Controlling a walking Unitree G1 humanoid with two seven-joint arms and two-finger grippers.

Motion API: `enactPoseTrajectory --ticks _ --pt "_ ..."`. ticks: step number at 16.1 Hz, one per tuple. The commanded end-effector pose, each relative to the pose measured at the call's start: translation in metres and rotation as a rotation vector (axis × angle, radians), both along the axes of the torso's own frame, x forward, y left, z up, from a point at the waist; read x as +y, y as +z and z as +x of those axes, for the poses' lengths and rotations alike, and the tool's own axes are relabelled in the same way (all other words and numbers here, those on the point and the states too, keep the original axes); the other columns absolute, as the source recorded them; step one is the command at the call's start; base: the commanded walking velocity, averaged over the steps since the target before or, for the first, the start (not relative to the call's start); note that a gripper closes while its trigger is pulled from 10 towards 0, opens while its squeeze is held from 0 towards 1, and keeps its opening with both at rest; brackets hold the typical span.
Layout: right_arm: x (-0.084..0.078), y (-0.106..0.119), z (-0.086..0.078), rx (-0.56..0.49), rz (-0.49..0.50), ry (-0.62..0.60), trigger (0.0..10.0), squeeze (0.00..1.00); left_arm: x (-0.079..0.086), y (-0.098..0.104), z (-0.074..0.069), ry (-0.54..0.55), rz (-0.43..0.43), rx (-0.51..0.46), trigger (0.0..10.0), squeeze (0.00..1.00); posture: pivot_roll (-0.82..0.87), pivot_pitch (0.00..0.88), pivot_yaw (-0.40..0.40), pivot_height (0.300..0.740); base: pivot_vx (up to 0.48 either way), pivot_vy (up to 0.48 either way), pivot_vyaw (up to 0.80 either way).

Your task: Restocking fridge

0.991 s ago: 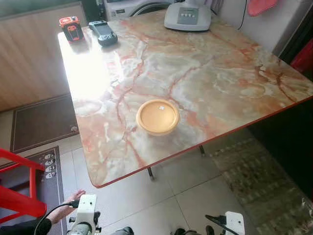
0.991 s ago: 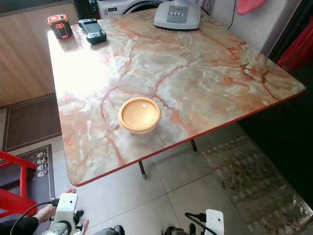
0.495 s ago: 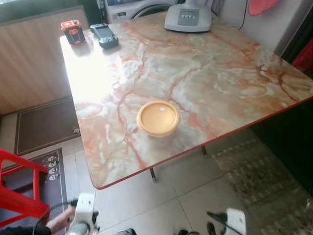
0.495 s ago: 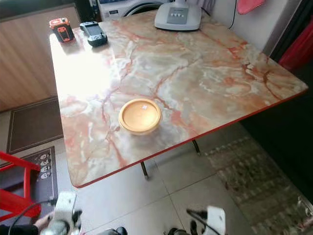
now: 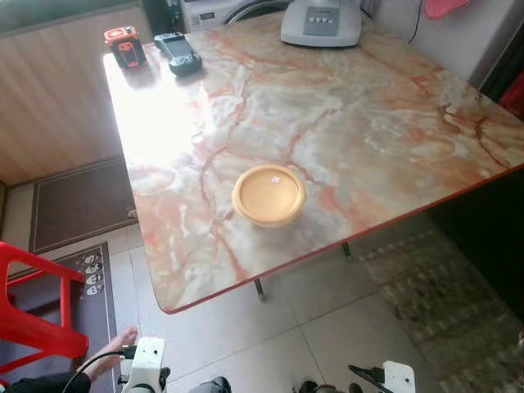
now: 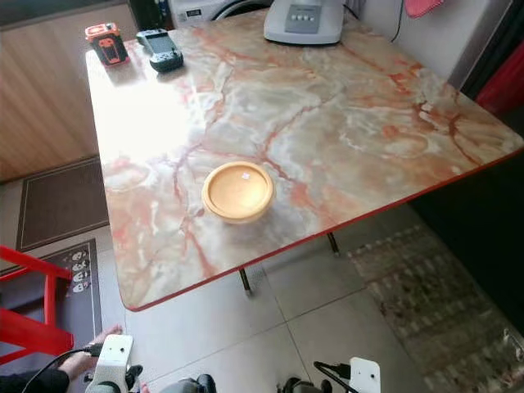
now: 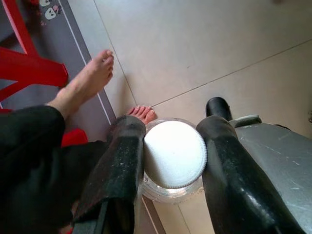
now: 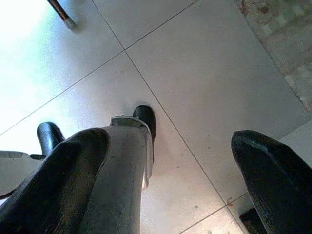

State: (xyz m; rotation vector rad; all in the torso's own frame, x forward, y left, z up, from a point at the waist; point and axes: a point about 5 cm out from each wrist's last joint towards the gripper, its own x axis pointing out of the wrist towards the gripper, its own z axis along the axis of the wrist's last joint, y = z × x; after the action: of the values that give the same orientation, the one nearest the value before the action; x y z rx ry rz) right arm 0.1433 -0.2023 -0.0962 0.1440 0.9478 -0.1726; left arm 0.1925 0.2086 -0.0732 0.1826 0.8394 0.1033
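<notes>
Gripping a clear jar point(image 7: 173, 161) by its white ribbed lid, the left gripper point(image 7: 171, 157) is hanging low over the pale floor tiles point(image 7: 204, 44), its two black fingers point(image 7: 122, 165) pressing against opposite sides of the lid. No label or writing is showing on the lid, which is facing the wrist camera as a plain white disc. The right gripper point(image 8: 180, 161) is hanging beside the robot's leg with its fingers spread wide apart and nothing between them.

Ahead of the robot, a marble-patterned table point(image 5: 368, 123) with a red edge is standing on the tiles. A round yellow container point(image 5: 268, 194) is sitting on the tabletop near the front edge, and a small pale sticker is lying on its lid (too small to read). Far back, near the left corner, an orange-and-black device point(image 5: 123, 45) and a dark handheld device point(image 5: 178, 51) are lying just beside each other. A grey appliance base point(image 5: 321, 20) with a row of buttons is standing at the back edge; nothing on it is legible.

A person's bare foot point(image 7: 87, 80) is resting on the floor by a grey mat point(image 5: 78, 209), close to a red plastic chair point(image 5: 33, 315). A patterned rug point(image 5: 442, 295) is lying on the right.
</notes>
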Motion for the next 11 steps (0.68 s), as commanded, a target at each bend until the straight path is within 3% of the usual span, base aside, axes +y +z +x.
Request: enactPoseTrajectory --ticks 1,6,8,11 --pt "0.0049 -0.0052 -0.0122 0.041 0.008 0.027 10.0 0.0 0.0046 -0.0034 -0.0082 -0.009 0.012 0.026 10.0 0.0 -0.02 0.213 0.045 0.74 0.0 0.262 0.0" --pt "0.0034 -0.0071 -0.0188 0.054 0.009 0.002 10.0 0.0 0.0038 -0.0048 -0.0104 -0.025 0.008 0.038 10.0 0.0 -0.03 0.196 0.052 0.74 0.0 0.222 0.0" --pt "0.0036 -0.0073 -0.0194 0.057 0.009 0.003 10.0 0.0 0.0035 -0.0046 -0.0098 -0.025 0.007 0.036 10.0 0.0 -0.03 0.196 0.051 0.74 0.0 -0.144 0.0" --pt "0.0033 -0.0069 -0.0178 0.055 0.008 0.001 10.0 0.0 0.0028 -0.004 -0.0083 -0.02 0.004 0.033 10.0 0.0 -0.03 0.197 0.049 0.74 0.0 0.304 0.0"
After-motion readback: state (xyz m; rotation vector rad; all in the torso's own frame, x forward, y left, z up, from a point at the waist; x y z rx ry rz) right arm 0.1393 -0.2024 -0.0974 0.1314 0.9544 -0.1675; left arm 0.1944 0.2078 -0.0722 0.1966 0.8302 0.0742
